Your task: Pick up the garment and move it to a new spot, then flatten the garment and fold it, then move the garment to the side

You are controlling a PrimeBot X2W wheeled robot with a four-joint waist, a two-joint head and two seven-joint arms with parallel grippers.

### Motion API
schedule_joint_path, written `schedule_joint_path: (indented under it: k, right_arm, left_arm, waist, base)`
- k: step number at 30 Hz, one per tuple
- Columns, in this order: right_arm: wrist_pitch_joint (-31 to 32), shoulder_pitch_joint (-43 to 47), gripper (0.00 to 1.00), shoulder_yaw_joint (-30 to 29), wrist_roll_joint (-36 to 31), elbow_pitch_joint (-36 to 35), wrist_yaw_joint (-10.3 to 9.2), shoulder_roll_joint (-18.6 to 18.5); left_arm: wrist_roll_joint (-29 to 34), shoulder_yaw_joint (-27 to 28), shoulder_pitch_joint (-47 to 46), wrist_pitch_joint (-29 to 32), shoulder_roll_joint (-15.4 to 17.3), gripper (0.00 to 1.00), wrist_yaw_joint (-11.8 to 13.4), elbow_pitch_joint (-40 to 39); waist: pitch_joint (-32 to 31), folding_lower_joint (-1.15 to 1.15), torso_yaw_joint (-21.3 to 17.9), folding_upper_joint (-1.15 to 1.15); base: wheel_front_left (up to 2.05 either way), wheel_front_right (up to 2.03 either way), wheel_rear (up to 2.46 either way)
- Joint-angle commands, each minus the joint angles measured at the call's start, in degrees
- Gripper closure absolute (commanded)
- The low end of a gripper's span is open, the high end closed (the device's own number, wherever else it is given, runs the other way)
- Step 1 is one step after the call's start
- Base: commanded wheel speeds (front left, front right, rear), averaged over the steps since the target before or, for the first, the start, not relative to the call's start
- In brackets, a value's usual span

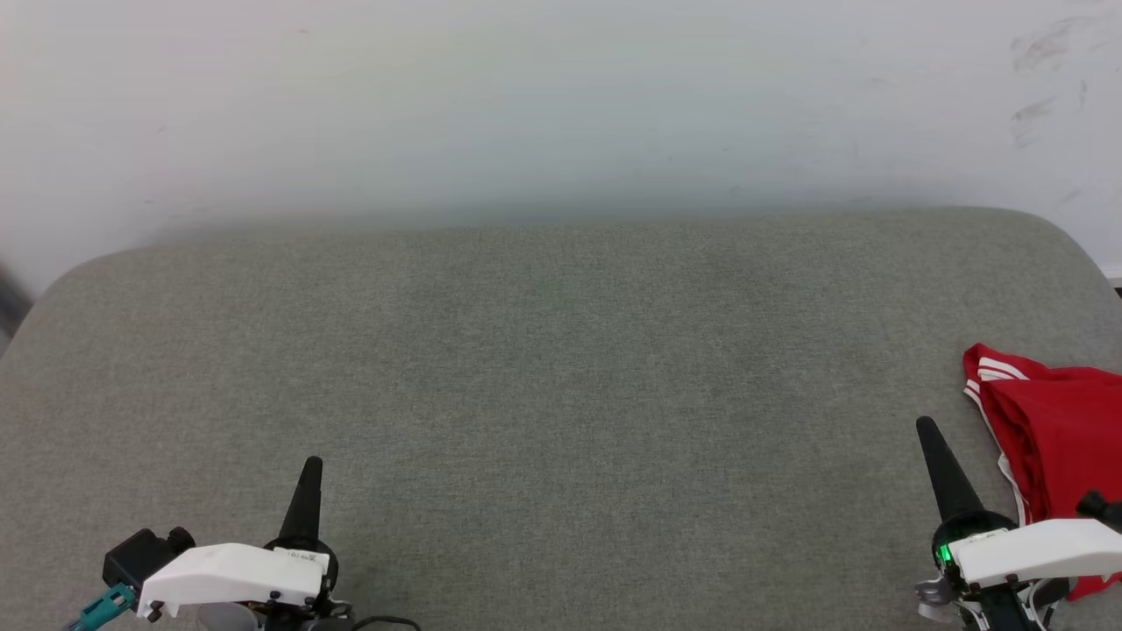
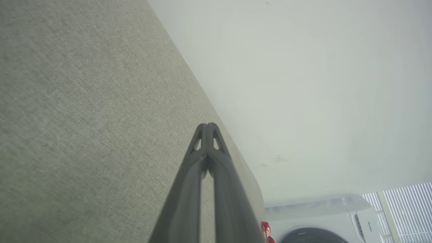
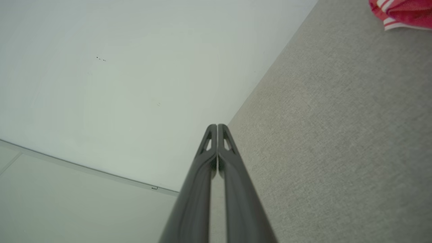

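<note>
Head view: the left jaws, pressed together, point up over the grey fabric tabletop (image 1: 561, 368). The right jaws, likewise together, stand just left of the garment (image 1: 1065, 429), a folded red bundle with white stripes.

Left wrist view: jaws tip to tip, a red sliver of the garment (image 2: 266, 233) low to their right, a washing machine (image 2: 324, 222) beyond.

Right wrist view: jaws together, the garment (image 3: 403, 11) well off to their upper right.
</note>
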Motion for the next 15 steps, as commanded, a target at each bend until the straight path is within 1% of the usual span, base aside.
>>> schedule_joint_path:
  k: [1,15]
  right_arm:
    - [0.20,-1.26,1.00,-0.24,1.63,-0.11,-0.01,0.11]
    - [1.06,-2.16,1.00,-0.89,9.31,1.03,-0.02,0.37]
  left_arm:
    - [-1.42,0.42,-1.56,0.37,-0.02,1.00,-0.46,-0.64]
    - [-8.33,1.69,-2.19,2.34,-0.69,1.00,-1.21,-0.71]
  waist:
    - [0.05,0.00,0.07,0.00]
    - [0.45,0.00,0.65,0.00]
  base:
    - [0.00,0.00,0.00]
    - [0.00,0.00,0.00]
